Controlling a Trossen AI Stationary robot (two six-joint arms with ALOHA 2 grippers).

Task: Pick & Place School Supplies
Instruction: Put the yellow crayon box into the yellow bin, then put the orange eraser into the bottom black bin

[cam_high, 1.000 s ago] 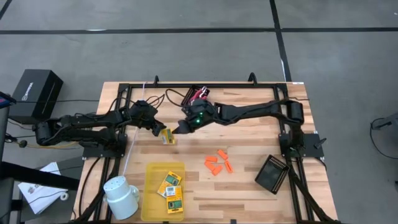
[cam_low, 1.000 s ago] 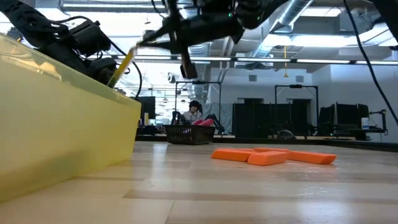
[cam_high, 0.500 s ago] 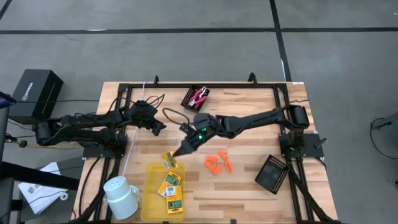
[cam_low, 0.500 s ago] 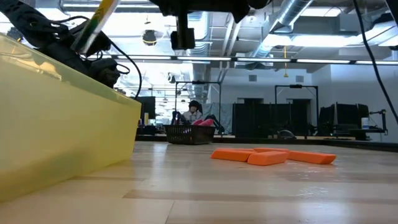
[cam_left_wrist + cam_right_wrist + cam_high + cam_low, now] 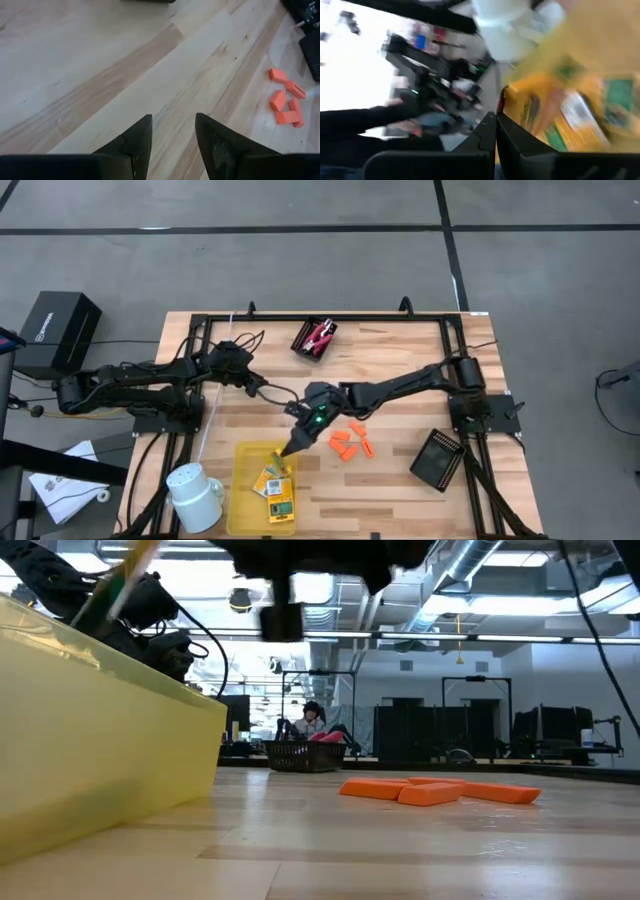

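So the right pincer (image 5: 283,455), clamped on a yellow-and-green packet (image 5: 277,460), hung over the yellow tray's (image 5: 243,500) far edge, drop spot directly below; left pincer (image 5: 256,385) sat part-open, empty.

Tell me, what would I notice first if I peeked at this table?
Probably the right tool holding a yellow-and-green packet just over the yellow tray at the table's front left, where more packets already lie. Next, the bright orange pieces clustered on the wood to the tray's right. The left tool waits open farther back.
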